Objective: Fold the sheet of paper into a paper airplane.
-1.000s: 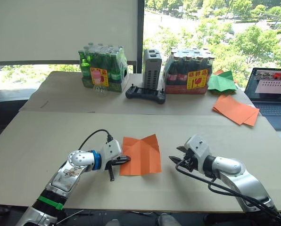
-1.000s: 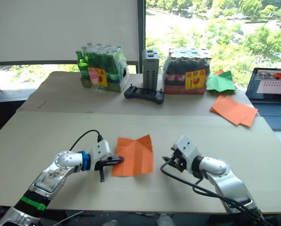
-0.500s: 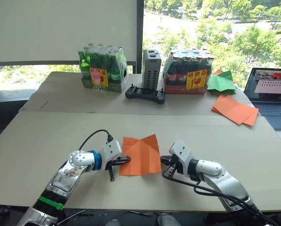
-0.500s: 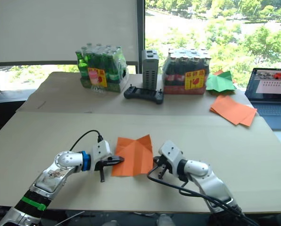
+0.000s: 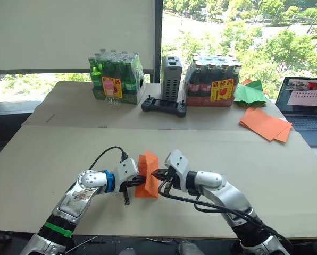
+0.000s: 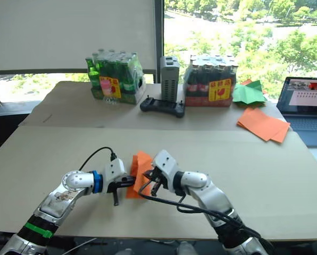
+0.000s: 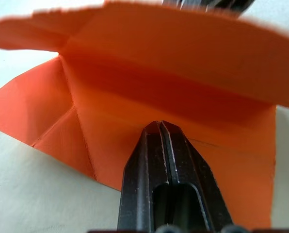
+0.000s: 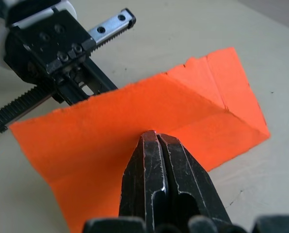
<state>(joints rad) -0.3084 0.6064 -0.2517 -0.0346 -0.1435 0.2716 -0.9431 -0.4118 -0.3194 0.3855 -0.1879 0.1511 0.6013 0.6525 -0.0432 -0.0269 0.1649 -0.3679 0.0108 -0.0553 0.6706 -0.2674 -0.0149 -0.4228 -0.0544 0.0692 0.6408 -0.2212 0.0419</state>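
Note:
The orange sheet of paper [image 5: 148,163] lies near the table's front edge, its right half standing up and tipped over towards the left half. My left gripper [image 5: 141,180] is shut, its tips resting flat on the sheet's left half [image 7: 86,126]. From the right, my right gripper [image 5: 157,174] is shut too, with its tips pressed against the raised flap [image 8: 101,131]. No paper shows between the fingers of either one. Crease lines run across the sheet's folded corners.
Along the far table stand a pack of green bottles [image 5: 116,78], a grey box [image 5: 170,77], a black controller [image 5: 164,107] and a pack of dark bottles [image 5: 211,79]. A green paper shape [image 5: 250,92], a stack of orange sheets [image 5: 266,124] and a laptop [image 5: 306,101] sit far right.
My right gripper swept left across the table and pushed the sheet's right half up and over; the sheet was flat before. The left gripper stayed in place on the left edge.

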